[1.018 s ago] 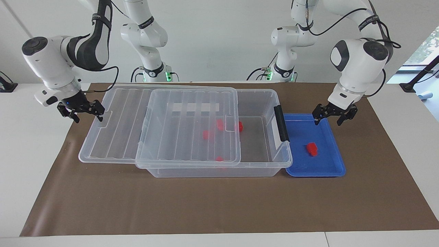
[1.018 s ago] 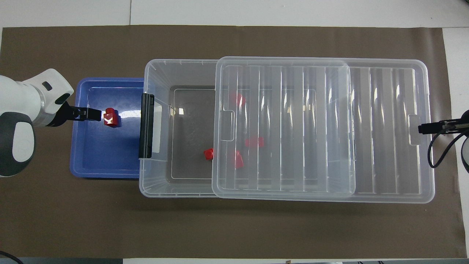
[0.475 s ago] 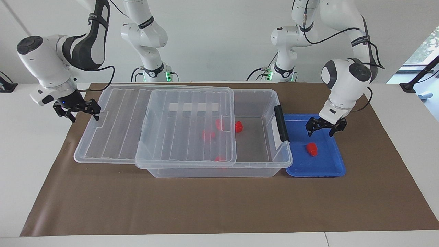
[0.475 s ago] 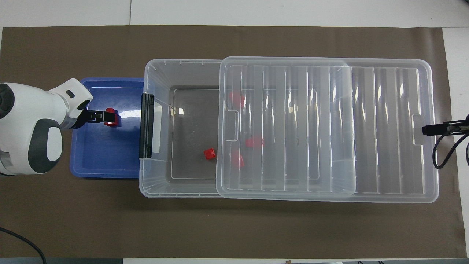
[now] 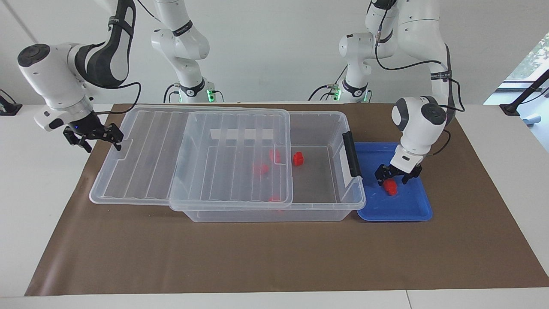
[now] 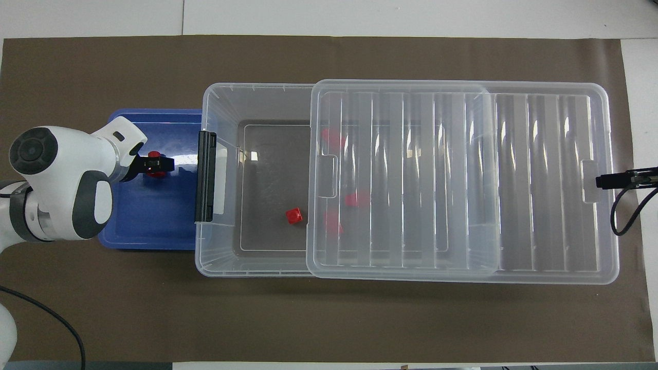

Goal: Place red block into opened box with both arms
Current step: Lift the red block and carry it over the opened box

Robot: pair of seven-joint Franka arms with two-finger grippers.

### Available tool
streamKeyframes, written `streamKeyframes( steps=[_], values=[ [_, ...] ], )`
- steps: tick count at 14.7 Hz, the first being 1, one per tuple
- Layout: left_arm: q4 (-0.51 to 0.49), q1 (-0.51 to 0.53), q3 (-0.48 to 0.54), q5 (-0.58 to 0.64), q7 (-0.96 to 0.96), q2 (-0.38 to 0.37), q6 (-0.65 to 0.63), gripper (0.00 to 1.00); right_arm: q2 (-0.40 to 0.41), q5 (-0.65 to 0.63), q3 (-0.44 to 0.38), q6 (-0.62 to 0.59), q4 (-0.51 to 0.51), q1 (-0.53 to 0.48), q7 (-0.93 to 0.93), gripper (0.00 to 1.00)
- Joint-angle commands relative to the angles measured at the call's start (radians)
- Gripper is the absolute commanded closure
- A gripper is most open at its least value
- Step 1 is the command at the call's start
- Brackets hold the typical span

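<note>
The red block (image 5: 389, 186) (image 6: 152, 170) lies in a shallow blue tray (image 5: 412, 207) (image 6: 149, 221) beside the box's latch end. My left gripper (image 5: 391, 179) (image 6: 159, 165) is low over the tray, open, with a finger on each side of the block. The box (image 5: 330, 128) (image 6: 218, 95) is clear, and its ribbed lid (image 5: 146, 163) (image 6: 540, 180) is slid partway off toward the right arm's end. That leaves the latch end uncovered. My right gripper (image 5: 103, 143) (image 6: 606, 180) is open at the lid's end tab, with one finger at the notch.
Several other small red blocks (image 5: 298, 159) (image 6: 294, 216) lie on the box floor, some under the lid. A black latch (image 5: 352, 154) (image 6: 205, 174) stands on the box end next to the tray. Brown paper covers the table.
My left gripper came down from above the tray's edge until its fingers straddle the red block. The right gripper moved outward, and the lid slid further off the box with it.
</note>
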Motion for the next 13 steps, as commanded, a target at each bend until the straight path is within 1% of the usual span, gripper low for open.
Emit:
streamKeyframes(
  steps=[1,2,4,6,8,9,11,13],
  values=[
    [-0.031,-0.004,0.003,0.016,-0.026,-0.008,0.049,0.79,0.044,-0.004,0.015,-0.101,0.130,0.007,-0.017,0.00],
    [-0.030,-0.005,0.003,0.018,-0.030,-0.008,0.046,1.00,0.048,-0.004,0.017,-0.151,0.176,0.030,-0.003,0.00],
    [-0.030,-0.008,0.003,0.016,-0.029,-0.010,0.037,1.00,0.040,-0.004,0.018,-0.254,0.253,0.073,0.087,0.00],
    [-0.025,-0.008,0.003,0.018,-0.032,-0.028,0.013,1.00,0.028,-0.004,0.018,-0.348,0.322,0.131,0.177,0.00],
    [-0.001,-0.007,0.003,0.018,-0.032,-0.078,-0.081,1.00,0.025,-0.005,0.020,-0.438,0.400,0.171,0.250,0.00],
    [0.008,-0.007,0.001,0.018,-0.032,-0.112,-0.119,1.00,0.025,-0.002,0.020,-0.469,0.423,0.182,0.283,0.00],
    [0.063,-0.010,0.000,0.018,-0.032,-0.160,-0.238,1.00,0.011,-0.005,0.021,-0.523,0.431,0.216,0.313,0.00],
    [0.134,-0.013,-0.003,0.018,-0.031,-0.197,-0.369,1.00,-0.009,-0.004,0.020,-0.567,0.414,0.210,0.314,0.00]
  ],
)
